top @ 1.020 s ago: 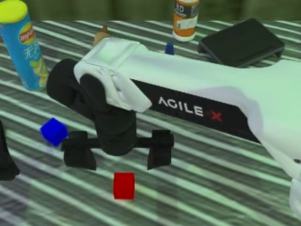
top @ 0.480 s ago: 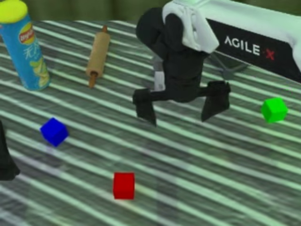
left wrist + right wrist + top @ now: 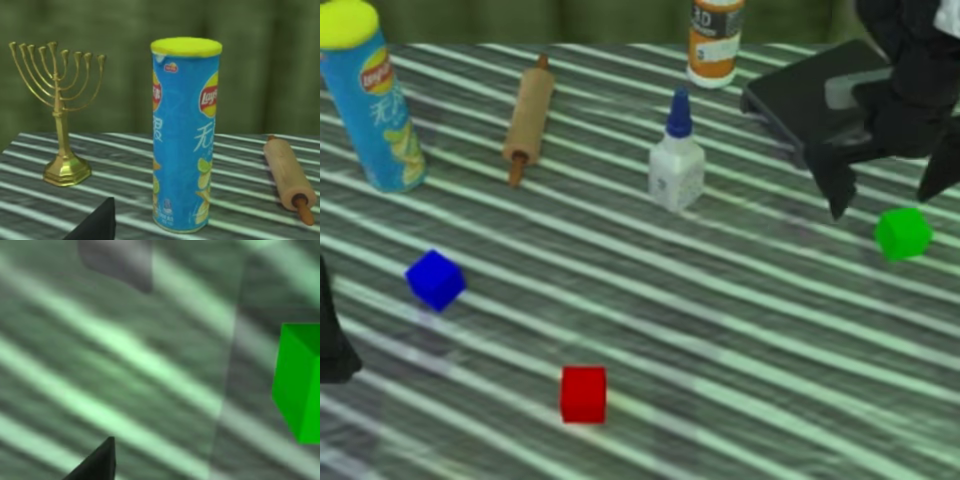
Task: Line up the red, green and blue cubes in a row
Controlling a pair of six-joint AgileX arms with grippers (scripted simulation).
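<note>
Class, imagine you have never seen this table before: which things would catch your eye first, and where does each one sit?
Three bright cubes stand apart on the striped table: the red cube near the front, the blue cube towards the left, the green cube at the right. Above the green cube hangs the right gripper, fingers open. The tall blue chips can with its yellow lid stands at the far left, and the left gripper sits at the left edge.

I read the Lay's logo on the blue chip can (image 3: 186, 135) with the yellow lid, with white Chinese characters beneath it. The orange bottle (image 3: 715, 42) at the bench's far edge bears a label I cannot make out.
</note>
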